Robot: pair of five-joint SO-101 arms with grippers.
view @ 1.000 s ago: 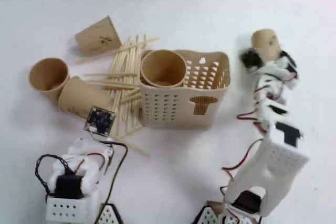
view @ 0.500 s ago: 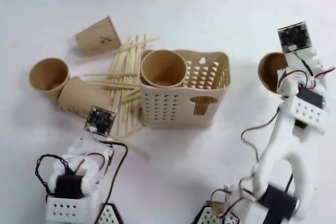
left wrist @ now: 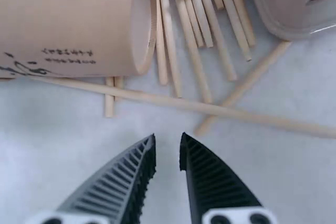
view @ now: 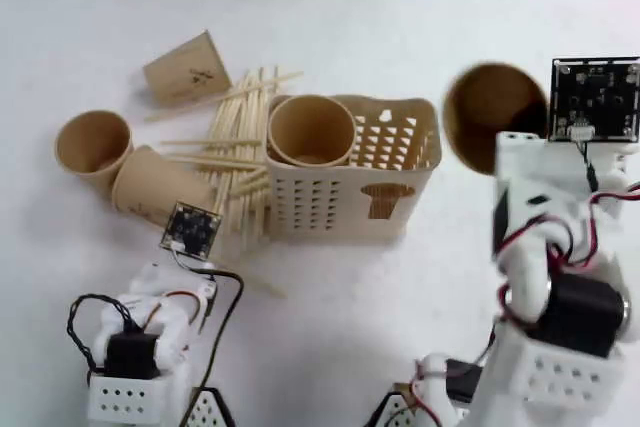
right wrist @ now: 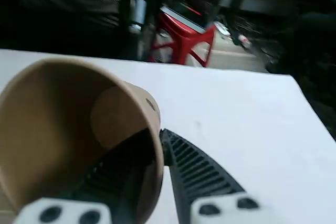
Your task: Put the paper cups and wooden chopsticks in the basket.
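The right gripper (right wrist: pixel 157 132) is clamped on the wall of a tan paper cup (right wrist: pixel 68 129), one finger inside and one outside. The cup is held just beside the beige perforated plastic basket (view: pixel 350 202). The left gripper (left wrist: pixel 167 139) is only slightly parted with nothing pinched, parked near the loose wooden chopsticks (left wrist: pixel 189 51).

1 cup (view: pixel 311 132) in basket (view: pixel 345 205), chopsticks (view: pixel 238 152) to L

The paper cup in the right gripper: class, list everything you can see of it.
The paper cup is plain tan and empty, its round base visible inside. The right gripper pinches its wall, one finger inside and one outside. It is held tilted, mouth towards the high camera, just right of the basket.
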